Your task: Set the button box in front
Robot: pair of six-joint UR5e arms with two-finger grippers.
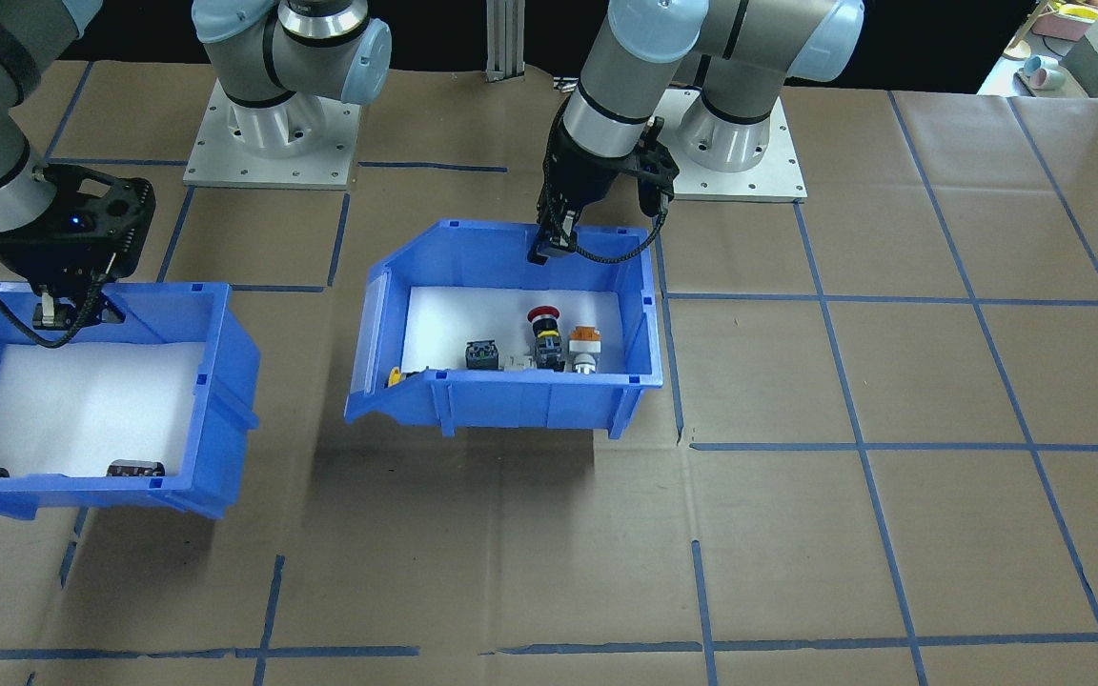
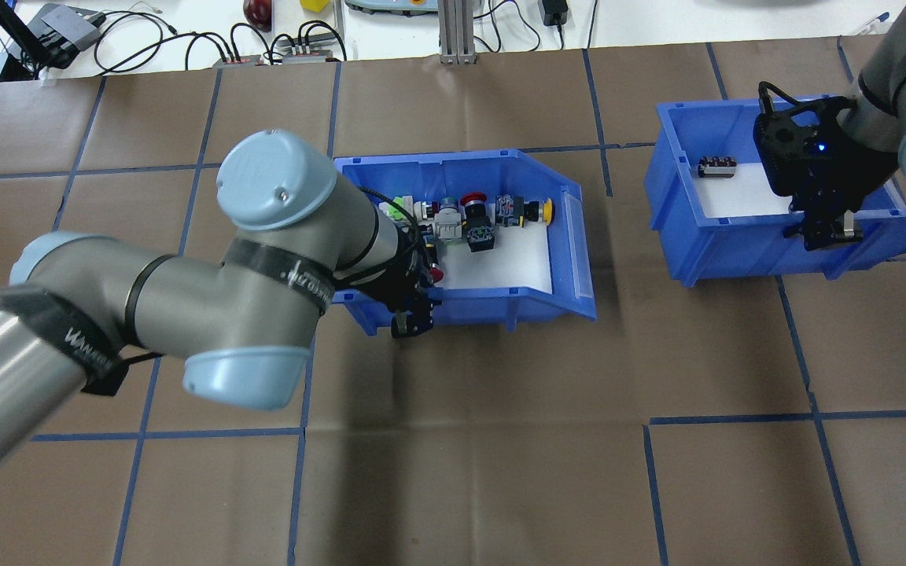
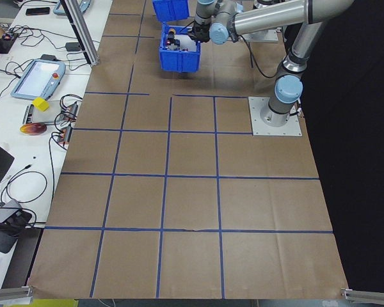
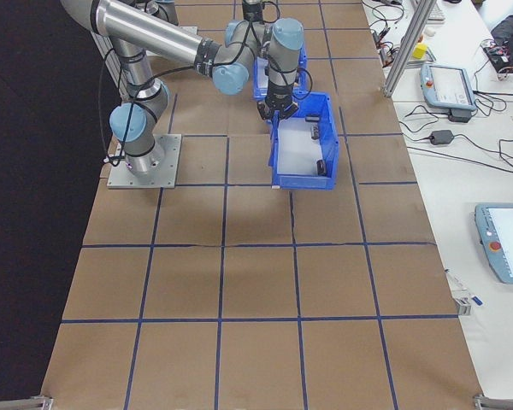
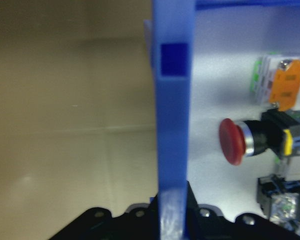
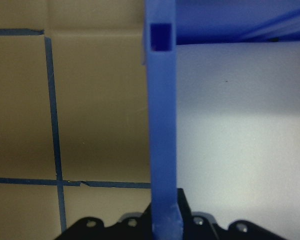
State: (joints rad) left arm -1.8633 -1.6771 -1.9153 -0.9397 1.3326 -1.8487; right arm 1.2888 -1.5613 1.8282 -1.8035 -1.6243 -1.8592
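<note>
Button box (image 2: 500, 303) left of other bin (image 2: 736, 244), well apart

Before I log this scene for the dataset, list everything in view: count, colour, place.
button box: 1, blue, table centre, tilted, wall pinched by left gripper
push-buttons: several, red, orange, yellow, green, on the white foam inside it
second bin: 1, blue, on the robot's right, wall pinched by right gripper
black parts: 2 seen, in second bin
table: 1, brown with blue tape grid
pendants: several, side benches
left gripper: jaws over button box's wall
right gripper: jaws over second bin's wall
</note>
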